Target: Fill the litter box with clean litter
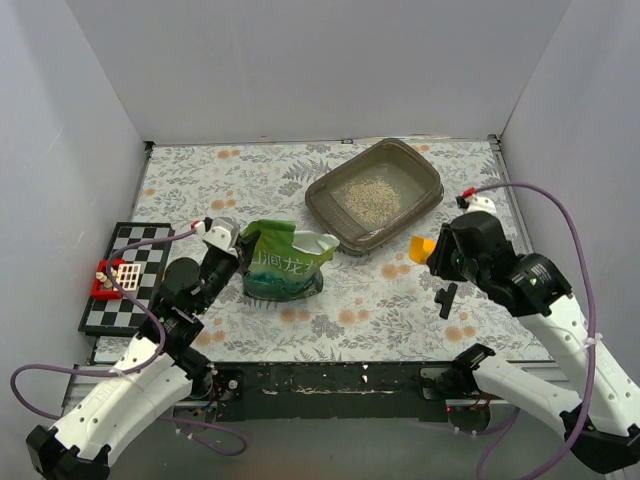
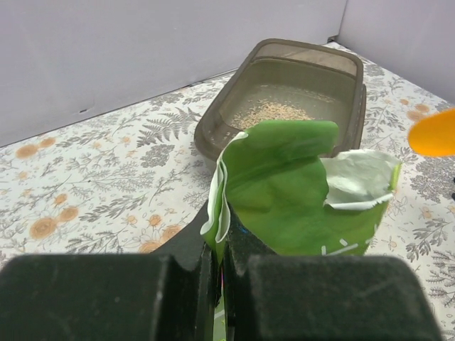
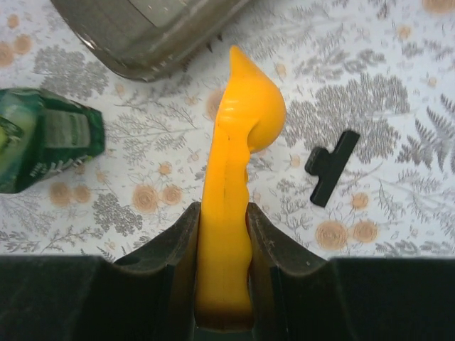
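Note:
The grey-brown litter box (image 1: 425,170) sits at the back right with a thin heap of pale clean litter (image 1: 370,195) on its floor; both show in the left wrist view, box rim (image 2: 213,121) and litter (image 2: 274,110). A green glossy bag (image 1: 283,262) stands open in the middle. My left gripper (image 1: 238,252) is shut on the bag's left top edge (image 2: 220,213). My right gripper (image 1: 438,256) is shut on the handle of a yellow-orange scoop (image 3: 234,177), held above the table just right of the bag and in front of the box; its tip shows in the top view (image 1: 421,247).
A black clip (image 1: 447,299) lies on the floral tablecloth in front of the right gripper, also in the right wrist view (image 3: 331,168). A chessboard (image 1: 125,275) with a small red holder (image 1: 104,281) lies at the left. White walls enclose the table.

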Action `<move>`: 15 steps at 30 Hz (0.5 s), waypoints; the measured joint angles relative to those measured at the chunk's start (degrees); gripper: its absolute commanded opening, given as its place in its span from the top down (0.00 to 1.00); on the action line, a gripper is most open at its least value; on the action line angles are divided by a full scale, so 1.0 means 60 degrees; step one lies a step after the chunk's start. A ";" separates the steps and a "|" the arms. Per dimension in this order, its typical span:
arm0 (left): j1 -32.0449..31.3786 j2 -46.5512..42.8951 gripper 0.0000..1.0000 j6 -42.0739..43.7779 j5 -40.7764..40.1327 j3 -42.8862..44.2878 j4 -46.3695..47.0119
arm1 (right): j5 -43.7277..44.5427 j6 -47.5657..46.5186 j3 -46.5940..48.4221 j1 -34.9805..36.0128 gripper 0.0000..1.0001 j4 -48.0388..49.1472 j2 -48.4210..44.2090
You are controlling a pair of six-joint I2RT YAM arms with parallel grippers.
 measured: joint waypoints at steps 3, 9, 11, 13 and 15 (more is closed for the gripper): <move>0.0004 -0.0259 1.00 0.0007 -0.0219 0.0044 -0.0321 | 0.0266 0.0838 -0.1534 0.0000 0.99 0.0055 -0.0965; 0.0011 -0.0688 1.00 -0.0142 -0.0175 -0.0051 -0.0557 | 0.1548 0.2382 -0.3599 0.0000 0.99 0.0463 -0.1621; 0.0007 -0.0929 1.00 -0.0248 -0.0044 -0.0273 -0.0404 | 0.2025 0.2772 -0.4003 0.0000 0.99 0.0863 -0.1614; 0.0011 -0.1180 1.00 -0.0339 0.0117 -0.0466 -0.0306 | 0.2572 0.3162 -0.4346 -0.0022 0.99 0.1282 -0.1552; 0.0011 -0.1395 1.00 -0.0433 0.0397 -0.0637 -0.0211 | 0.3100 0.3457 -0.4539 -0.0113 0.99 0.1705 -0.1333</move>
